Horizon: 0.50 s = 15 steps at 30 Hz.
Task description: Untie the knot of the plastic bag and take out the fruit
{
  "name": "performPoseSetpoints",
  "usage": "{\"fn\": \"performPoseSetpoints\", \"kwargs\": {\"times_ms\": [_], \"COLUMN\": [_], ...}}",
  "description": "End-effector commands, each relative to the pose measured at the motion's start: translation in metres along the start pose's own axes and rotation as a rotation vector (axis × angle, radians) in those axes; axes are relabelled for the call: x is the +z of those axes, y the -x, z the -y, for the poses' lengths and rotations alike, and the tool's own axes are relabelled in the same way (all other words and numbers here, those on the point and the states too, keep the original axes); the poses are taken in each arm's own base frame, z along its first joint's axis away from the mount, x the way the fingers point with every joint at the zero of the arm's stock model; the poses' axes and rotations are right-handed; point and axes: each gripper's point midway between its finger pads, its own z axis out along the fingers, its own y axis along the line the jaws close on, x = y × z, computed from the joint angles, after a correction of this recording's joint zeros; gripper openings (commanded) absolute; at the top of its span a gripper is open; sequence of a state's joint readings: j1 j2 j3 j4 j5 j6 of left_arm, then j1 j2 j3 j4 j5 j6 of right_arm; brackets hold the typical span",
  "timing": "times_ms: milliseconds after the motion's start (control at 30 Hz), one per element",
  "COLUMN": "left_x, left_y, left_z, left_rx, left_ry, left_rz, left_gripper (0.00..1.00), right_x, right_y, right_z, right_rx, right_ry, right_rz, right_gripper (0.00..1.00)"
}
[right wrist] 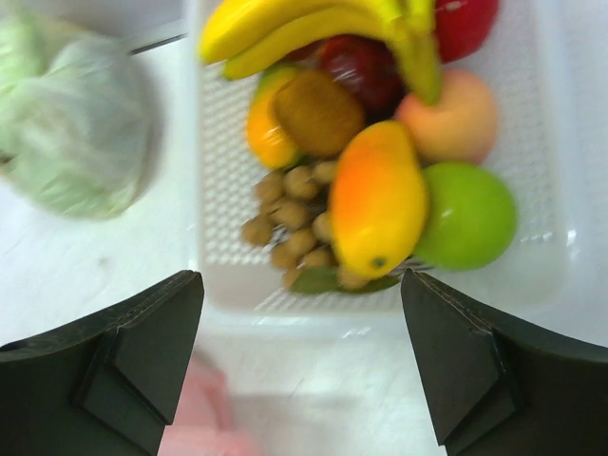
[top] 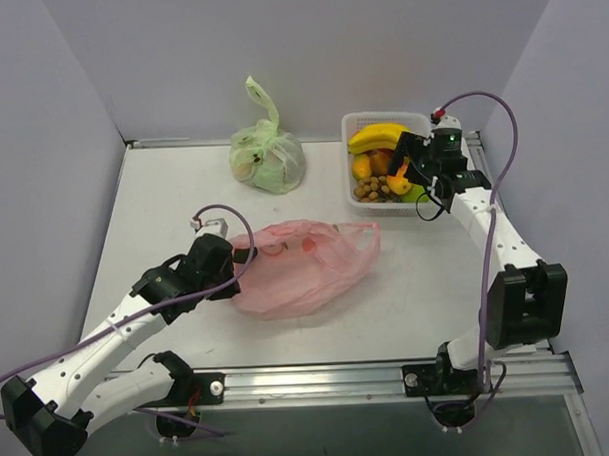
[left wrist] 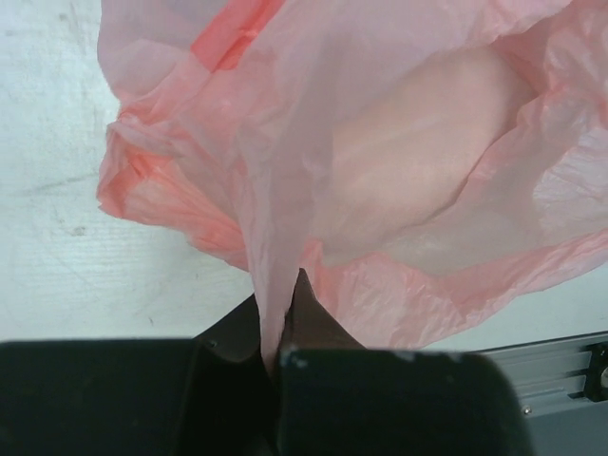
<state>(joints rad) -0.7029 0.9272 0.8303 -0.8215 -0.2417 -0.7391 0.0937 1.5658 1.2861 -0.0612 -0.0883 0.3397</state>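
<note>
The pink plastic bag [top: 301,266] lies flat and crumpled mid-table, its handle loops [top: 360,232] loose toward the right; no knot shows. My left gripper [top: 247,255] is at the bag's left edge, shut on a fold of pink plastic [left wrist: 275,323]. The rest of the bag [left wrist: 408,161] spreads out in front of it. The fruit sits in a white basket [top: 352,201]: bananas [right wrist: 313,24], a mango [right wrist: 378,199], a green apple [right wrist: 470,217] and other pieces. My right gripper [top: 411,172] hovers over the basket's near edge, open and empty [right wrist: 304,356].
A tied pale green bag [top: 267,159] stands at the back centre, left of the basket [right wrist: 285,318]; it also shows in the right wrist view [right wrist: 71,142]. Walls close in the table on three sides. A metal rail [top: 390,370] runs along the near edge.
</note>
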Motion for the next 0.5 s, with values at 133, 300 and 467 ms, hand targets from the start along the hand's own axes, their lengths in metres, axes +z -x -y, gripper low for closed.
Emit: {"fn": "performPoseSetpoints", "kwargs": {"times_ms": [133,300,467], "left_x": [-0.040,-0.054,-0.027], "left_y": [0.110,0.118,0.062], "left_z": [0.054,0.114,0.085], "left_rx": [0.138,0.181,0.085], "left_ry": [-0.079,-0.249,-0.206], "left_rz": [0.236,0.193,0.060], "left_gripper": [0.00,0.00,0.00], "right_x": [-0.107,-0.149,-0.170], "right_y": [-0.053,-0.089,-0.116], "right_z": [-0.104,-0.133,-0.139], "right_rx": [-0.029,-0.107,-0.182], "right_ry": [0.397,0.525,0.585], "right_rz": [-0.014,-0.006,-0.046], "right_gripper": [0.84,0.83,0.82]}}
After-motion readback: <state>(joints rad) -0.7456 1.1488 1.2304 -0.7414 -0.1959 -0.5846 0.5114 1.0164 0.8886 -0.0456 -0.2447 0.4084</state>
